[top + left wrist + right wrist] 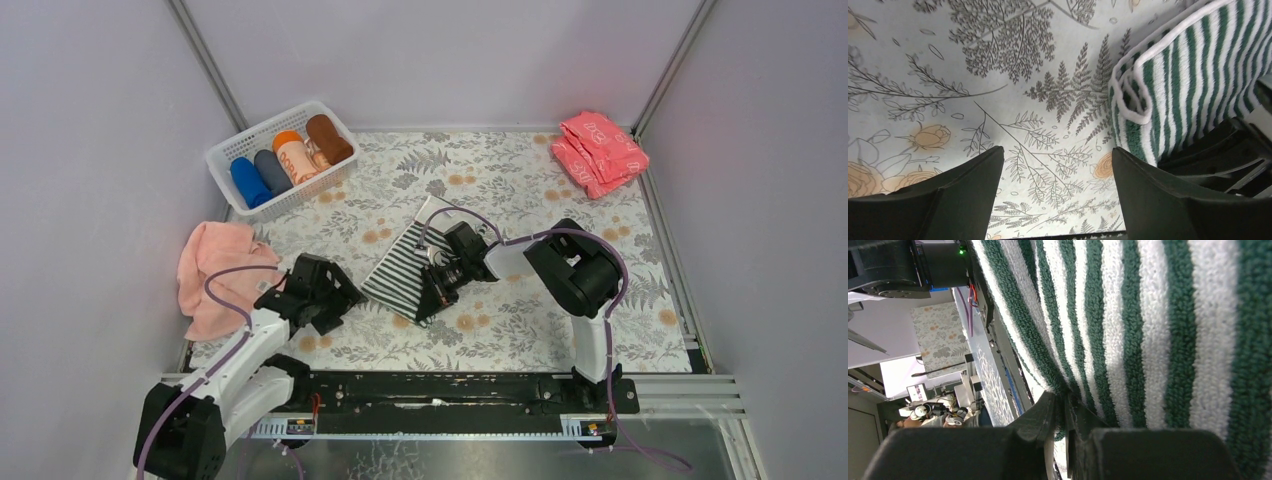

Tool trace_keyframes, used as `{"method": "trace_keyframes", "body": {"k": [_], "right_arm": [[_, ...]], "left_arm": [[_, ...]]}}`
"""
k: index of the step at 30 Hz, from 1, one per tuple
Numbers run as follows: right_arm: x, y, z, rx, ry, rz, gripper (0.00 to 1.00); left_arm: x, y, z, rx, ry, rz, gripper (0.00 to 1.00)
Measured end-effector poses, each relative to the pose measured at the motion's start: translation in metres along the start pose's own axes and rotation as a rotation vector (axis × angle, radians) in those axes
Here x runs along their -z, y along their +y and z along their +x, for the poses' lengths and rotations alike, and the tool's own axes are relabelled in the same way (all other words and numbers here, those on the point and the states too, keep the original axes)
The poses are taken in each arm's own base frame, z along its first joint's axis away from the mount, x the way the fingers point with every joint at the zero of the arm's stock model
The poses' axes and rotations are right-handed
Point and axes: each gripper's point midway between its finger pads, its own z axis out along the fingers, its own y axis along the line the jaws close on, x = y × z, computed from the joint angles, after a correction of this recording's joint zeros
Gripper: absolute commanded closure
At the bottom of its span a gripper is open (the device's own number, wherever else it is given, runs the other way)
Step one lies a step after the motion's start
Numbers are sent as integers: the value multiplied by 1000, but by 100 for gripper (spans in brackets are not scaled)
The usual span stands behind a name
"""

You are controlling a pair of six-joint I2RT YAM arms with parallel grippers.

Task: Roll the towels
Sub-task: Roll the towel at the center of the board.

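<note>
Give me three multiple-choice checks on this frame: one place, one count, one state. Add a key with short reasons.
1. Where does the white basket stand?
A) at the far left corner of the table
B) at the far right corner
C) between the arm bases

2. How many rolled towels show in it?
A) two
B) four
C) seven

3. What is the state of the right pincer?
A) open over bare cloth
B) shut on the striped towel
C) shut on nothing

Key:
1. A, the top view puts it against the left wall at the far end.
2. B, blue, grey, orange and brown rolls lie side by side.
3. B, the right wrist view shows the fingers pinched on the green-and-white pile.
</note>
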Motion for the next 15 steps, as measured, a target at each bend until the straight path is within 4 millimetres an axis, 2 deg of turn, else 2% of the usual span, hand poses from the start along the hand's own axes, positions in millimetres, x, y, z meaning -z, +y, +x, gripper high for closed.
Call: {"method": "trace_keyframes", "body": {"k": [6,15], "right_arm": [[-1,0,-1,-11,4,-2,99],[0,0,-1,-24,10,7,97]], "left_arm": [[-6,-4,19,1,102,36,20],[-15,-26,19,-5,136,121,21]]}}
